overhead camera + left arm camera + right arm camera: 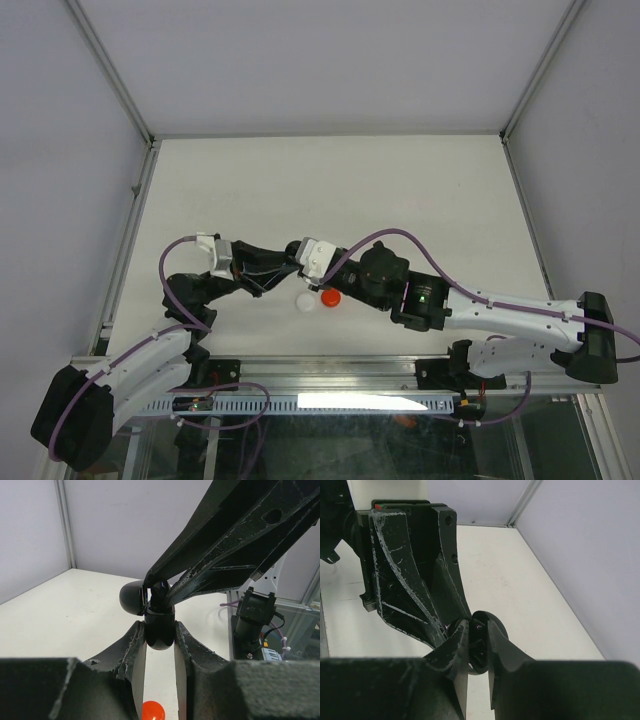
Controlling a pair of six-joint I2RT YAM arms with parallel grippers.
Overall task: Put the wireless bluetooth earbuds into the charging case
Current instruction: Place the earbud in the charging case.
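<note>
My left gripper (278,272) is shut on the body of a black round charging case (160,630), held above the table with its lid (132,597) swung open away from me. My right gripper (293,256) reaches in from the right; its fingertips (172,591) are pinched on a small black earbud (160,594) right at the case's open top. In the right wrist view the earbud (482,640) sits between the right fingers, with the case lid (495,622) behind it and the left gripper's fingers (410,580) at upper left. How deep the earbud sits in the case is hidden.
A small red round piece (330,297) and a white one (305,301) lie on the white table (400,190) just below the grippers. The red one also shows under the left fingers (152,711). Metal frame rails border the table.
</note>
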